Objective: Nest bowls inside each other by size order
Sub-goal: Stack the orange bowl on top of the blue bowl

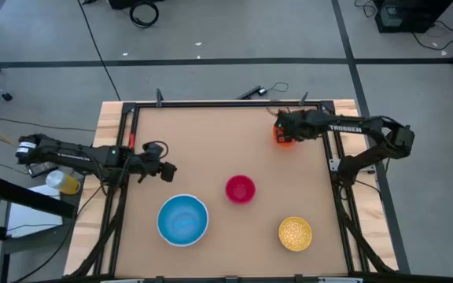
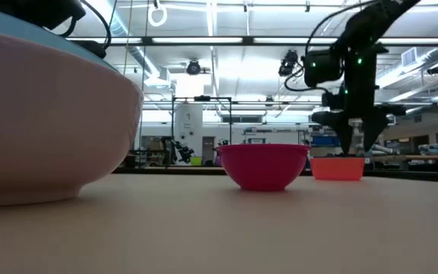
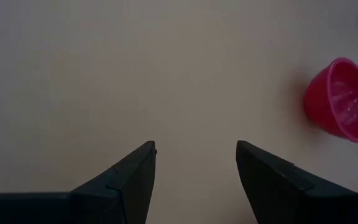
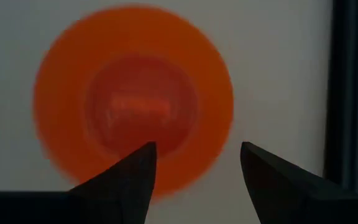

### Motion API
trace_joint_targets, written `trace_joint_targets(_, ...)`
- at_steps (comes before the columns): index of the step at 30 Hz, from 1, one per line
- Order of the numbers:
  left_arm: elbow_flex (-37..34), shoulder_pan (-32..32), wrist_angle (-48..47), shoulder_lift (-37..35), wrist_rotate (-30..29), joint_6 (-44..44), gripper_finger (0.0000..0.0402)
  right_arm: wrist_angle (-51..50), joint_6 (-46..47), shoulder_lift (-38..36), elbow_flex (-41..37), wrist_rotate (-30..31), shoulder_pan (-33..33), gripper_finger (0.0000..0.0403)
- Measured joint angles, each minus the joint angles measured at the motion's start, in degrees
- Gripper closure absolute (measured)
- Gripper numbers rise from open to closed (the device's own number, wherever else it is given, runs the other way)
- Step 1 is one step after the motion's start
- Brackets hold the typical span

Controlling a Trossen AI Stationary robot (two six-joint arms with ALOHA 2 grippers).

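Note:
The orange bowl (image 1: 284,139) stands on its base near the table's far right corner. My right gripper (image 1: 281,130) is open just above it. In the right wrist view (image 4: 196,149) one finger stands over the inside of the orange bowl (image 4: 132,93) and the other outside its rim. I cannot tell whether they touch it. The light blue bowl (image 1: 183,218) sits at the near left. The magenta bowl (image 1: 241,189) stands mid-table and the yellow bowl (image 1: 295,233) near right. My left gripper (image 1: 168,169) is open and empty over bare table.
The table's dark frame rail (image 4: 347,93) runs close beside the orange bowl on the right. The magenta bowl (image 3: 340,99) lies ahead of my left gripper (image 3: 194,149). Bare tabletop (image 1: 203,141) spreads across the far middle.

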Motion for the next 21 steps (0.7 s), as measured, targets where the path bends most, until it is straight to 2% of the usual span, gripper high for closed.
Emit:
trace_joint_targets(4, 0.0, -2.6, 0.0, 2.4, 0.0, -2.6, 0.0176, 7.3, -5.6, 0.6, -1.8, -4.4, -7.1, 0.0167)
trace_joint_targets(8, 0.0, -5.1, 0.1, 5.1, 0.0, -4.7, 0.0176, 8.6, -6.9, 2.8, -1.9, -5.8, -11.5, 0.0186)
trace_joint_targets(15, 0.0, -9.7, 0.8, 9.2, 0.0, -9.1, 0.0176, 8.4, -9.4, 6.1, -1.9, -7.4, -12.2, 0.0271)
trace_joint_targets(21, 0.0, -12.3, 0.9, 12.0, 0.0, -10.8, 0.0176, 9.8, -10.9, 3.5, -1.9, -9.9, -9.4, 0.0359)
